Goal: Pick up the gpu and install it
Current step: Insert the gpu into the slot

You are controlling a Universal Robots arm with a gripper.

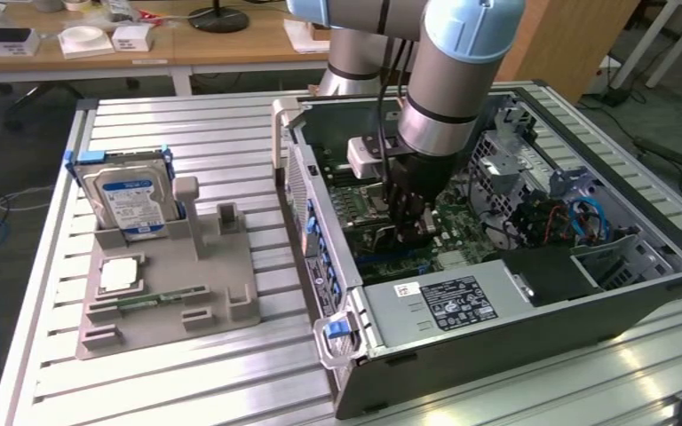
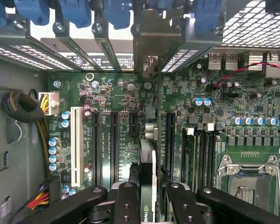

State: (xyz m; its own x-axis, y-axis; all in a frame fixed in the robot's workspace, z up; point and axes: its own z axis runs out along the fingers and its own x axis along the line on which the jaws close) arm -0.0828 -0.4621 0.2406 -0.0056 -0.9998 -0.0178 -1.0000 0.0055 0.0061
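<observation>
Green flat gpu (image 2: 148, 177) (edge-on), black fingers (image 2: 127, 205) clamping

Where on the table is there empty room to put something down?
Bare slats lie at the table's near edge, before the grey holder tray, and behind the hard drive. Inside the computer case it is crowded around the arm.

Ribbed bare-metal table (image 1: 199, 133)

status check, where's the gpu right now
Tool down inside the open pc case, shut on the gpu. Card held edge-on over the motherboard expansion slots. Nothing seen blocking the slots.
</observation>
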